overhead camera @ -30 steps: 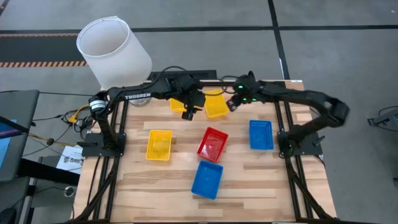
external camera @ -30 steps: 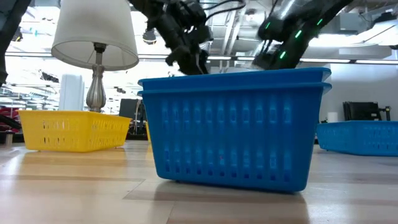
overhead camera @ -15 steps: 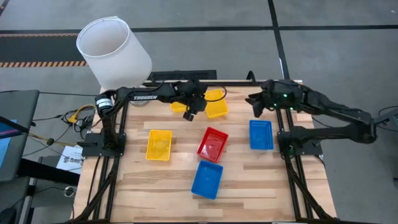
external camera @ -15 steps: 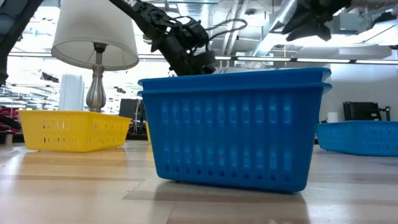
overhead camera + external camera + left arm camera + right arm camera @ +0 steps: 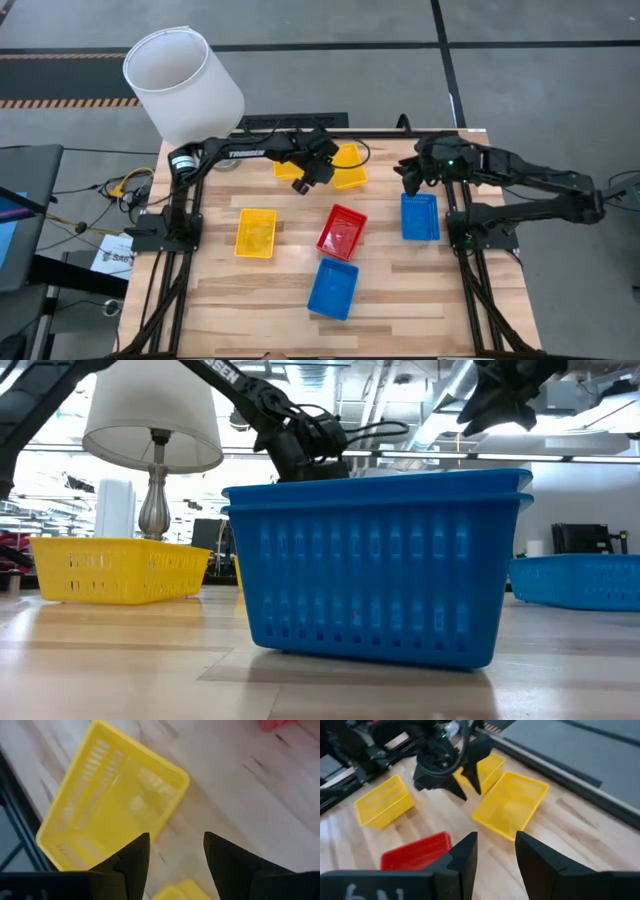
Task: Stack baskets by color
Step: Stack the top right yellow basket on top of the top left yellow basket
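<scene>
Two yellow baskets stand at the table's far edge, one point(image 5: 349, 166) in full view and one point(image 5: 286, 170) partly under my left arm. My left gripper point(image 5: 304, 185) hangs open over the gap between them, tilted down, touching nothing; in its wrist view the fingers point(image 5: 175, 851) frame bare table beside a yellow basket point(image 5: 110, 820). My right gripper point(image 5: 408, 180) is open and raised beyond a blue basket point(image 5: 419, 216) at the right. A third yellow basket point(image 5: 255, 233), a red basket point(image 5: 341, 231) and a blue stack of two point(image 5: 375, 560) rest on the table.
A big white lampshade point(image 5: 183, 82) on a metal stem point(image 5: 153, 500) stands at the far left corner. Bare wood lies along the table's near edge on both sides of the blue stack point(image 5: 333, 288). Cables trail off the table's left side.
My left gripper has sunk toward the two far yellow baskets and rolled about its own axis, staying open. My right gripper has drawn away from the far yellow basket toward the table's right edge and risen, also open. No basket has moved.
</scene>
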